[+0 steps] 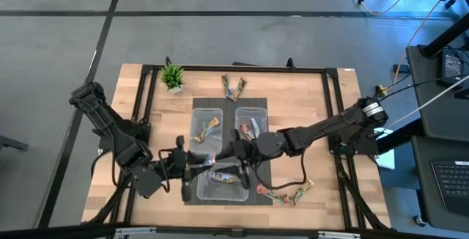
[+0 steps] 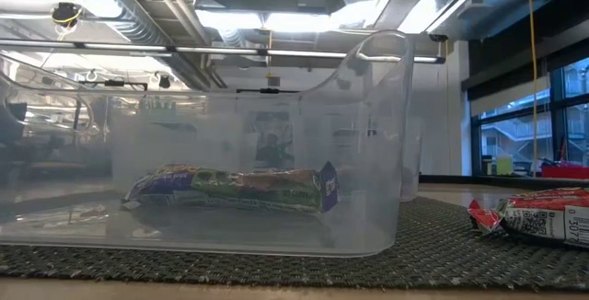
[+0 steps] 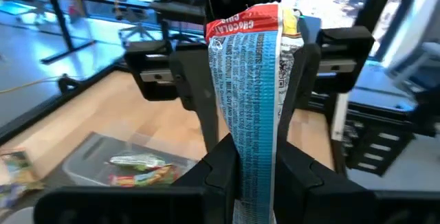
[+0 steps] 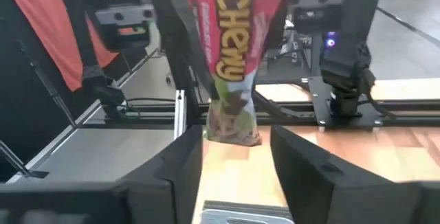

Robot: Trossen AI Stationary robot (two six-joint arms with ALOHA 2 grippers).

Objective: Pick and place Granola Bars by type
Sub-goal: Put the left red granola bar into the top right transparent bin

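Red-and-blue wrapping marks the granola bar (image 3: 256,107) held roughly level between the fingers of the left gripper (image 3: 256,172), which are closed on one end of it; the left wrist view shows its printed back, the right wrist view its "Chewy" front (image 4: 232,59). From above, this exchange sits over the near clear bin (image 1: 220,184) on the dark mat (image 1: 262,167), where the left gripper (image 1: 196,167) and right gripper (image 1: 236,153) meet nose to nose. The right gripper (image 4: 234,157) has its fingers spread apart, one on either side of the bar's other end and not touching it. In the near bin lies one multicoloured bar (image 2: 230,190), flat on the floor of the bin. Two more clear bins stand behind it, the left one (image 1: 207,125) holding a tan bar (image 1: 209,130) and the right one (image 1: 253,124) holding further bars (image 1: 249,129). Loose bars (image 1: 284,192) lie on the wooden table (image 1: 322,107) just beside the mat's near right corner, and another pair (image 1: 233,86) lies beyond the bins. Small green potted plant (image 1: 172,77) stands at the far left of the table.
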